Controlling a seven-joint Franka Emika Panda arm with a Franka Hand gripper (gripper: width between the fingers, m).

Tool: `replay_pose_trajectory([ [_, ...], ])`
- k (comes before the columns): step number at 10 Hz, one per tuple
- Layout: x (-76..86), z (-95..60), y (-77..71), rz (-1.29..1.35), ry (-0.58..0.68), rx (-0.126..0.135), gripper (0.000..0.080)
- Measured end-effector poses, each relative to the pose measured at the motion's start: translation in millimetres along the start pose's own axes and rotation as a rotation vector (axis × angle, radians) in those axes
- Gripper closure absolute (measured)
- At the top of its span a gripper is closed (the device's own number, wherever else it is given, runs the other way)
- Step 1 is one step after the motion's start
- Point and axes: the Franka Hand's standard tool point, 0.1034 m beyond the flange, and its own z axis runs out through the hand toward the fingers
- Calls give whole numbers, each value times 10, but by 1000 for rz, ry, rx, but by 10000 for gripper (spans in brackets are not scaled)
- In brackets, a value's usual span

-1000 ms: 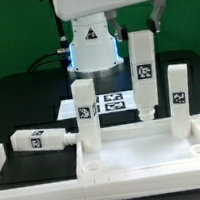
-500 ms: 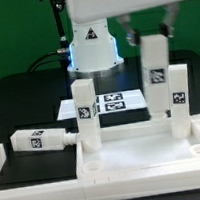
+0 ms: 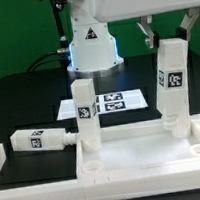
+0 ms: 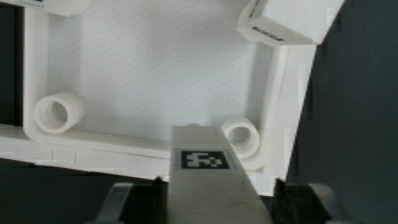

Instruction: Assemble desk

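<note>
clamping leg point(image 4: 210, 160) in end effector point(image 4: 210, 198) | tip by desk top point(image 4: 143, 80) rim | socket point(image 4: 244, 140) just beside

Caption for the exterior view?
Gripper holds a tagged leg above the desk top; another leg stands upright at one corner, a third leg lies on the table.

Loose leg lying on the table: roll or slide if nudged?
Probably no roll: the leg is square-section and lies on a flat face. It looks like rigid plastic, likely light, so it may skid across the smooth black table rather than tip.
</note>
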Motion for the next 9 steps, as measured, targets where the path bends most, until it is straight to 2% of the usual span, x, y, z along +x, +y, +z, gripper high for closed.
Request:
replay_pose_trajectory([
  [3,29,110,-44,18,-11,5,509],
  [4,77,120,-121,56,-8,34,509],
  [5,109,132,-195,69,-7,45,509],
  [9,175,221,-291,96,-14,49,509],
])
